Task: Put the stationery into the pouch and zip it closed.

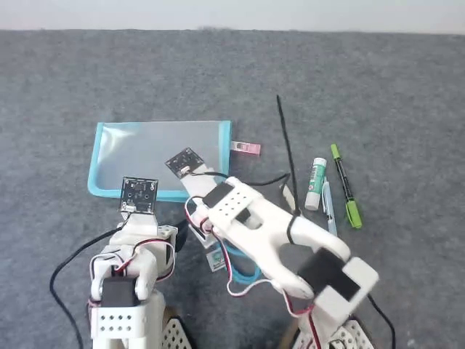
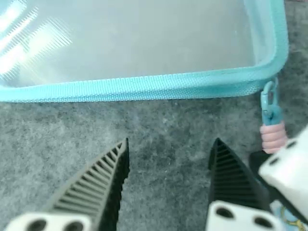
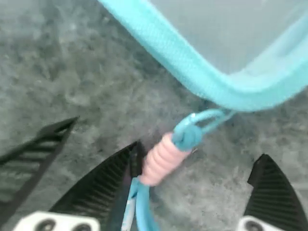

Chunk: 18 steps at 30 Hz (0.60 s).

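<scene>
Grey felt-like table, with a pale wall strip behind. Clear teal-edged pouch lies flat, left of centre. Left pincer is spread over bare table near the pouch edge. Right pincer is spread, pink zip bead against one finger. Glue stick and green marker lie well to the right. Arms hide the pouch's near corner; zip state unclear.

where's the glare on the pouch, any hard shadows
Left wrist view: bright streaks of glare on the pouch. Right wrist view: the pouch shows even light, no streaks. High view: soft light, a faint sheen on the pouch, no hard shadows on the table.
</scene>
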Motion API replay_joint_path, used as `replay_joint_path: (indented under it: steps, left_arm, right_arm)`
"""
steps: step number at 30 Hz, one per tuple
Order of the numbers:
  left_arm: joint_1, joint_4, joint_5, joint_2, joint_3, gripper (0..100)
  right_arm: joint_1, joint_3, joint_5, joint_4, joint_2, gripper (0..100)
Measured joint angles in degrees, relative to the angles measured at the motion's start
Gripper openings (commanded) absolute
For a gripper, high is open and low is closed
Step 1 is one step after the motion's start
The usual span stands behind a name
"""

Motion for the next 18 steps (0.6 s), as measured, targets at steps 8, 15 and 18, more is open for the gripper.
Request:
replay_joint_path:
  steps: [8, 15, 18]
  left_arm:
    - [0.00, 0.00, 0.00, 0.00, 0.00, 26]
    - [0.00, 0.00, 0.00, 0.00, 0.00, 26]
    - [0.00, 0.00, 0.00, 0.00, 0.00, 26]
  right_arm:
    - [1.05, -2.46, -2.55, 0.79, 2.29, 4.7]
    - [12.13, -4.75, -2.90, 5.01, 2.29, 0.4]
    - [16.53, -5.36, -0.62, 6.51, 2.37, 0.7]
